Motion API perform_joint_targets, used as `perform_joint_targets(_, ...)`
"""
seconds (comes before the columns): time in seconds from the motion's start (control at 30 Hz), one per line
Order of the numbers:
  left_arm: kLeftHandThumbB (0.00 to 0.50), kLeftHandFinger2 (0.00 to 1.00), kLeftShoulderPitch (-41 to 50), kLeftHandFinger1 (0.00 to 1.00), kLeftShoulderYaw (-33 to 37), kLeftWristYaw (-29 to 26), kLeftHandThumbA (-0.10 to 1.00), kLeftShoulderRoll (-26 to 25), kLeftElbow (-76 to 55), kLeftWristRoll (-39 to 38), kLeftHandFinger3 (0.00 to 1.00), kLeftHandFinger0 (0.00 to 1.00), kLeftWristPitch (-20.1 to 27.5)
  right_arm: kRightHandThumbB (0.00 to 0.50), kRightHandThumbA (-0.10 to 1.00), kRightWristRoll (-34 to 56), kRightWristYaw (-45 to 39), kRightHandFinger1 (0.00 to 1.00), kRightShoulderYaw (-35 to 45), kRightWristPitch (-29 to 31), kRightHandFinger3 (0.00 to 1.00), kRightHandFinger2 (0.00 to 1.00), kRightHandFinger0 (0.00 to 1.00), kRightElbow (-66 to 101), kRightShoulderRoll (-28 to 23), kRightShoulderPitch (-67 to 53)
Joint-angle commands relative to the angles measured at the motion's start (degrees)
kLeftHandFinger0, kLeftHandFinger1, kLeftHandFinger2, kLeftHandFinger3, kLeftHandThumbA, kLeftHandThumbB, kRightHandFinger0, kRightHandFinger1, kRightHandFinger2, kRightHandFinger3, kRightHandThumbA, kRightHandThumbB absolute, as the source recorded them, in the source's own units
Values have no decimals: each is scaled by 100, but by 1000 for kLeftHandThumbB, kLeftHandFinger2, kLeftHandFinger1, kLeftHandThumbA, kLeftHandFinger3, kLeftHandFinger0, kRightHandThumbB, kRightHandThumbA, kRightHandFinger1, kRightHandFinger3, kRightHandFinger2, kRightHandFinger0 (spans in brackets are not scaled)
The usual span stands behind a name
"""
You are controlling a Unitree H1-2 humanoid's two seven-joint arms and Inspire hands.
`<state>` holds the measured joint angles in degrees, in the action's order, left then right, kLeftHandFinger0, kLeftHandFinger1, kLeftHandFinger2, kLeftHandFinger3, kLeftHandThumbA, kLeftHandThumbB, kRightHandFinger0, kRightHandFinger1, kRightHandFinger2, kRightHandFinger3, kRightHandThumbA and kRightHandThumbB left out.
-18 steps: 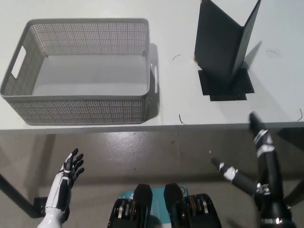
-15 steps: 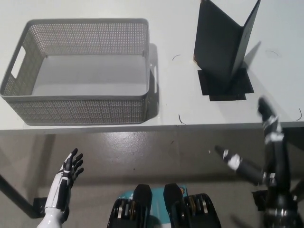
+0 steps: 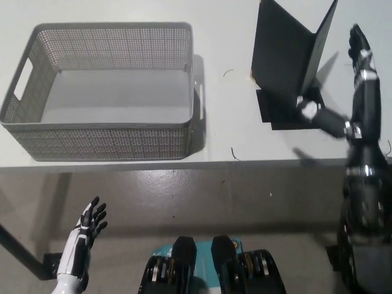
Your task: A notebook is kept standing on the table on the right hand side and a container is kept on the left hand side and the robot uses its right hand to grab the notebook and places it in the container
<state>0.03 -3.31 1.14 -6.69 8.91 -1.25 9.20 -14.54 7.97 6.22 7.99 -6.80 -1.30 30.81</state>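
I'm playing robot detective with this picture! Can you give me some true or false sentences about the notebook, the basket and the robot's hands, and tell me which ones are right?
1. The notebook stands open on the table. True.
2. The notebook is inside the basket. False: it stands to the right of the basket, which holds nothing.
3. The black right hand is up beside the notebook with fingers apart. True.
4. The right hand has lifted the notebook. False: the notebook stands on the table, not gripped.
5. The white left hand rests in the basket. False: it hangs low, below the table edge.

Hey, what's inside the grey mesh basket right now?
Nothing shows inside the grey perforated plastic basket: its pale floor is bare. The near wall hides only a strip of that floor. The black notebook stands outside it, on the table.
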Motion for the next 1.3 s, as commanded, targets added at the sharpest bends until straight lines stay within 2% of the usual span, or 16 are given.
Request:
perform_joint_targets(0.0, 203, 1000, 14, 1000, -47, -4, 1000, -11, -56, -33, 1000, 1000, 250, 359, 1000, 54, 398, 1000, 129, -10, 1000, 1000, 1000, -822, -125, 768)
perform_joint_targets(0.4, 212, 1000, 73, 1000, -86, 75, 1000, 14, -15, -197, 1000, 1000, 391, 423, 1000, 656, 626, 1000, 469, 43, 1000, 1000, 1000, -4160, -357, 2489)
perform_joint_targets(0.6, 199, 1000, 78, 1000, -60, 65, 1000, 22, -1, -169, 1000, 1000, 451, 496, 1000, 1390, 318, 1000, 959, 312, 1000, 1000, 1000, -6216, -346, 3604)
perform_joint_targets(0.67, 205, 1000, 119, 1000, -21, 70, 1000, 42, 27, -137, 1000, 1000, 486, 425, 1000, 1868, -144, 1000, 1355, 338, 1000, 1000, 1000, -6643, -334, 3857)
perform_joint_targets(0.73, 197, 1000, 122, 1000, -13, 62, 1000, 60, 37, -138, 1000, 1000, 501, 407, 978, 2206, -286, 1000, 1723, 180, 1000, 1000, 1000, -6923, -324, 4088)
perform_joint_targets(0.8, 203, 1000, 155, 1000, -6, 37, 1000, 76, 10, -106, 1000, 1000, 503, 399, 748, 2786, 53, 1000, 2411, 256, 1000, 1000, 1000, -7089, -218, 4291)
perform_joint_targets(0.83, 210, 1000, 148, 1000, -9, 29, 1000, 72, 36, -94, 1000, 1000, 532, 390, 637, 2879, 227, 789, 2593, 268, 1000, 977, 685, -7141, -200, 4368)
perform_joint_targets(0.87, 219, 1000, 135, 1000, -9, 33, 1000, 66, 47, -91, 1000, 1000, 541, 357, 446, 2830, 490, 252, 2640, 265, 1000, 435, 208, -7175, -192, 4441)
perform_joint_targets(0.9, 234, 1000, 104, 1000, -10, 41, 1000, 54, 62, -95, 1000, 1000, 535, 298, 203, 2699, 1077, 50, 2626, 222, 861, 165, 42, -7185, -170, 4589)
perform_joint_targets(0.93, 244, 1000, 86, 1000, -17, 46, 1000, 48, 52, -109, 1000, 1000, 503, 240, -62, 2632, 1247, 2, 2634, 206, 681, 150, 2, -7190, -163, 4655)
perform_joint_targets(0.97, 244, 1000, 81, 1000, -19, 47, 1000, 52, 31, -120, 1000, 1000, 472, 192, -98, 2598, 1370, 0, 2656, 206, 563, 246, 0, -7183, -152, 4717)
perform_joint_targets(1.0, 244, 1000, 78, 1000, -17, 43, 1000, 52, 23, -112, 1000, 1000, 467, 184, -100, 2626, 1371, 0, 2701, 232, 515, 290, 0, -7185, -146, 4741)
perform_joint_targets(1.03, 243, 1000, 54, 1000, -15, 46, 1000, 30, 47, -91, 1000, 1000, 475, 129, -100, 2706, 1277, 0, 2769, 331, 510, 424, 0, -7131, -117, 4745)
perform_joint_targets(1.13, 232, 1000, 44, 1000, -15, 15, 1000, 14, 149, -33, 1000, 1000, 568, 126, -100, 2840, 967, 2, 2827, 479, 366, 508, 0, -6999, -64, 4665)
perform_joint_targets(1.23, 219, 1000, 69, 1000, -22, -27, 1000, 32, 129, 7, 1000, 1000, 525, 91, -100, 2942, 682, 85, 2783, 652, 43, 660, 0, -6855, -20, 4566)
perform_joint_targets(1.27, 222, 1000, 68, 1000, -21, -15, 1000, 28, 133, 0, 1000, 1000, 517, 98, -100, 2984, 612, 174, 2774, 667, 195, 720, 0, -6785, -7, 4540)
